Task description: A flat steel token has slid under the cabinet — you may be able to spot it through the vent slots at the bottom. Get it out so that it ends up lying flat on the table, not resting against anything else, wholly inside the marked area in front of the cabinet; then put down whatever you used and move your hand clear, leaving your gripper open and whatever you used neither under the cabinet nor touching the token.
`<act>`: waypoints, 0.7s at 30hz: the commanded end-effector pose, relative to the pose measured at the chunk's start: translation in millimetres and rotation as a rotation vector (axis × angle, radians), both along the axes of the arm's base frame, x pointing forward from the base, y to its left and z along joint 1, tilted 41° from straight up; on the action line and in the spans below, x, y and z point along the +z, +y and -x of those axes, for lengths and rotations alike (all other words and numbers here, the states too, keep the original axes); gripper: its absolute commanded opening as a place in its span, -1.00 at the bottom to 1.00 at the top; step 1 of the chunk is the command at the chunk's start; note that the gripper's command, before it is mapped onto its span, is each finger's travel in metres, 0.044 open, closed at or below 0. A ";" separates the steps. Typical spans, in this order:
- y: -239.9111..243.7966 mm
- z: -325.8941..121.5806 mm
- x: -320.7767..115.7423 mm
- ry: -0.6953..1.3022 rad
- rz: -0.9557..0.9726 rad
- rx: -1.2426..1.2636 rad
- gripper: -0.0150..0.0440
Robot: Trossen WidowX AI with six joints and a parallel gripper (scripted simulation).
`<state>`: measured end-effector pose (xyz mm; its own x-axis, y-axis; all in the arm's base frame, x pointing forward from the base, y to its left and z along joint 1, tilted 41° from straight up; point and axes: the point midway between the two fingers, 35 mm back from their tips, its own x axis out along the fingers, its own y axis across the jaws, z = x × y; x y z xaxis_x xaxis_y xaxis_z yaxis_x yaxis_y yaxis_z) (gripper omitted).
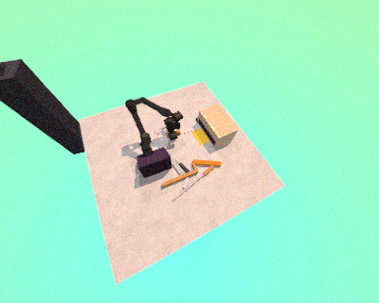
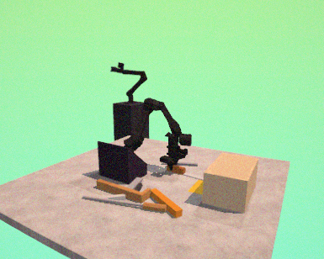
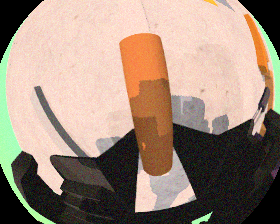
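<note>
My gripper (image 1: 173, 135) (image 2: 171, 167) (image 3: 152, 129) is shut on the orange handle (image 1: 177, 133) (image 2: 178, 170) (image 3: 147, 65) of a thin-rod tool, low over the table. The thin rod points from the handle towards the cabinet (image 1: 219, 122) (image 2: 225, 181); its far end is too fine to make out. The yellow marked area (image 1: 200, 137) (image 2: 195, 187) lies in front of the cabinet, and a corner of it shows at the top of the wrist view (image 3: 210, 1). The steel token cannot be made out in any view.
A bent orange bar (image 1: 207, 162) (image 2: 166, 203) lies nearer the arm's base (image 1: 155, 163) (image 2: 115, 161). Beside it lies another thin rod with an orange handle (image 1: 209, 170) (image 2: 154, 207). A grey strip (image 3: 53, 118) lies on the table beside the gripper.
</note>
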<state>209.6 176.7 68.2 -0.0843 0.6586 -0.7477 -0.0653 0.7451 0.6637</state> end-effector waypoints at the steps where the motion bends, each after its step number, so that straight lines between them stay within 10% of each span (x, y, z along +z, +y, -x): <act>1: -0.4 7.0 -0.5 0.002 0.001 0.000 -0.49; 21: -4.4 14.7 -1.5 -0.009 0.000 0.011 -0.49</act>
